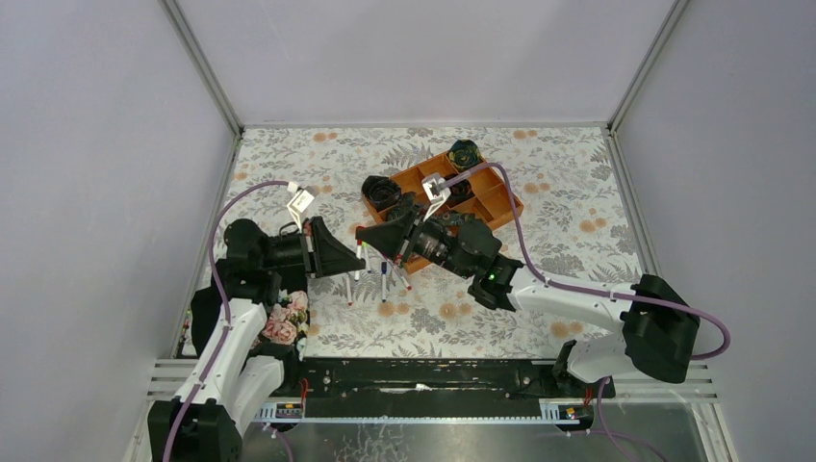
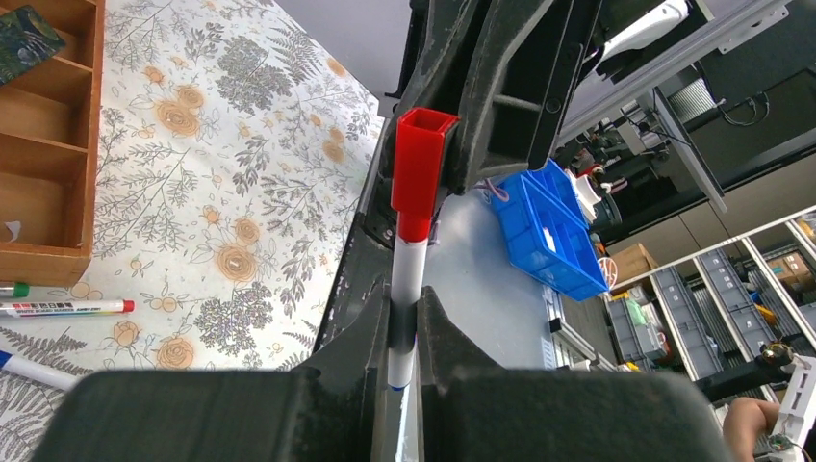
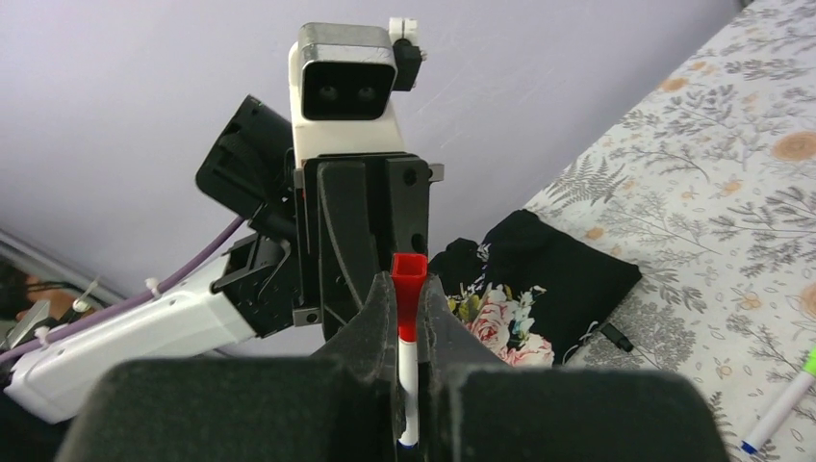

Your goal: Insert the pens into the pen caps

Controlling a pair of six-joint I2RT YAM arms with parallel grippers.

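From overhead we look down on the table (image 1: 289, 154). Our wrist cameras (image 3: 346, 72) face each other closely, both catching its floral top.

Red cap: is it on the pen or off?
On: the red cap sits over the top of the white pen; fully seated, cannot tell.

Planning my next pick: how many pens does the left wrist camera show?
4. A red-capped pen in the left end effector; three lying at the frame's left edge: green-ended pen, red-tipped pen, blue-tipped pen. Others may be hidden.
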